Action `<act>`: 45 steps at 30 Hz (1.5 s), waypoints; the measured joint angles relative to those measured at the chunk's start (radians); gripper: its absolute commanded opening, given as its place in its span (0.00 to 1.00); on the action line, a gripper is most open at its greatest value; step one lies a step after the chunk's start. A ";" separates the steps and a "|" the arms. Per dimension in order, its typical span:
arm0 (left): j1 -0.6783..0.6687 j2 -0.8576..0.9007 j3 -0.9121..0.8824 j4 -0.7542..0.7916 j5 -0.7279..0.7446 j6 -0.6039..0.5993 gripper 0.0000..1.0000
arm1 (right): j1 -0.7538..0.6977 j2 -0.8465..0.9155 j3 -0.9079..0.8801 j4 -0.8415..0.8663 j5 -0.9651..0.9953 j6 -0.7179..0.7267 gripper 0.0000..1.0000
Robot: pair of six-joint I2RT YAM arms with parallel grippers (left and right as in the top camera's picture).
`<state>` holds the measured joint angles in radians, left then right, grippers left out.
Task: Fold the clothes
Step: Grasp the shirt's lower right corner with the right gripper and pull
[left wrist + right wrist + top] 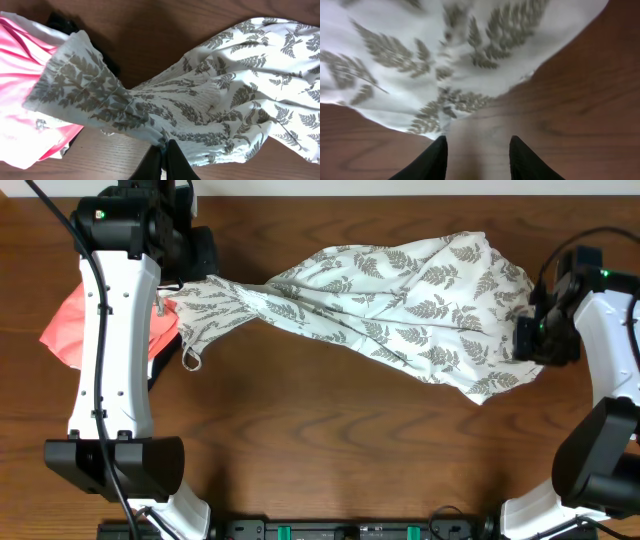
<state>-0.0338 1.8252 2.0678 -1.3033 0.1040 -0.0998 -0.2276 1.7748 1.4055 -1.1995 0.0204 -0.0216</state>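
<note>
The clothes, a white dress (400, 300) printed with grey-green fern leaves, lies stretched across the table from left to right. My left gripper (182, 283) is shut on a bunched part of its narrow end, and in the left wrist view the fabric (225, 90) is pinched at the left gripper (164, 145). A thin strap loop (190, 361) hangs from that end. At the wide end of the dress, my right gripper (527, 340) is open. In the right wrist view the right gripper (477, 141) holds only bare wood between its fingers, just short of the dress hem (445, 60).
A coral-pink garment (70, 330) lies at the far left under the left arm, and in the left wrist view the coral-pink garment (20, 75) is partly covered by the dress's end. A black garment (62, 22) peeks out behind it. Bare wooden table (330, 440) spreads in front.
</note>
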 measured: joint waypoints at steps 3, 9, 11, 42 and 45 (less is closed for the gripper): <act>0.000 0.000 0.000 0.000 0.000 0.000 0.06 | -0.005 0.000 -0.053 0.063 0.001 0.011 0.39; 0.000 0.000 0.000 -0.001 0.000 0.000 0.06 | -0.005 -0.001 -0.177 0.229 0.002 0.041 0.39; 0.000 0.000 0.000 0.000 0.000 0.000 0.06 | -0.006 -0.002 -0.222 0.270 0.001 0.061 0.40; 0.000 0.000 0.000 0.000 0.000 0.000 0.06 | -0.031 -0.008 -0.417 0.528 -0.084 0.240 0.01; 0.000 0.000 0.000 -0.001 0.000 0.000 0.06 | -0.073 -0.023 -0.369 0.448 -0.061 0.238 0.01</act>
<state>-0.0338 1.8252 2.0678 -1.3041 0.1043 -0.0998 -0.3004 1.7523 1.0367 -0.7517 -0.0410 0.2161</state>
